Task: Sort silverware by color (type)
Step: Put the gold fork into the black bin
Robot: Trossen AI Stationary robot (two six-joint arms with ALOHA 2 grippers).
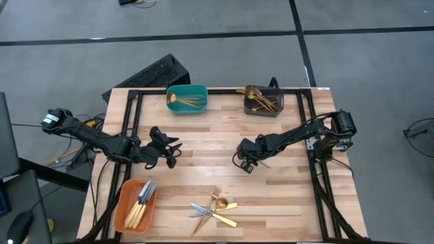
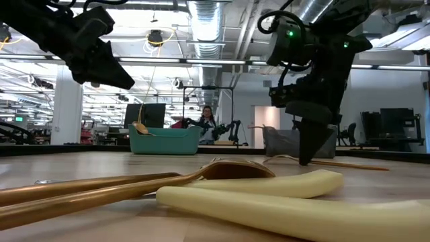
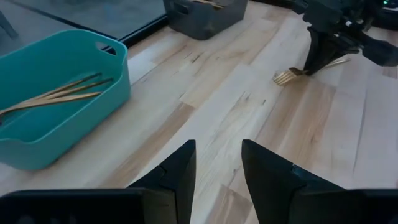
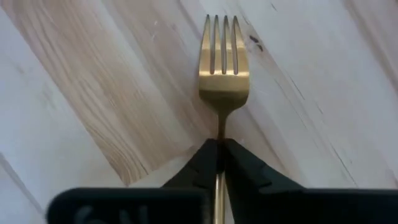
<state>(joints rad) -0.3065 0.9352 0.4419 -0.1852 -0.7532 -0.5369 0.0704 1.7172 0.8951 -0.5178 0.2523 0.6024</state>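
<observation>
On the table (image 1: 285,203), the right gripper (image 4: 219,163) has its jaws closed on the neck of a gold fork (image 4: 224,68) right of the middle. You hold a light, stiff, slippery piece, so grip the thin handle firmly. It is shiny gold, four prongs. The left gripper (image 3: 217,167) waits half-open, left of middle.
</observation>
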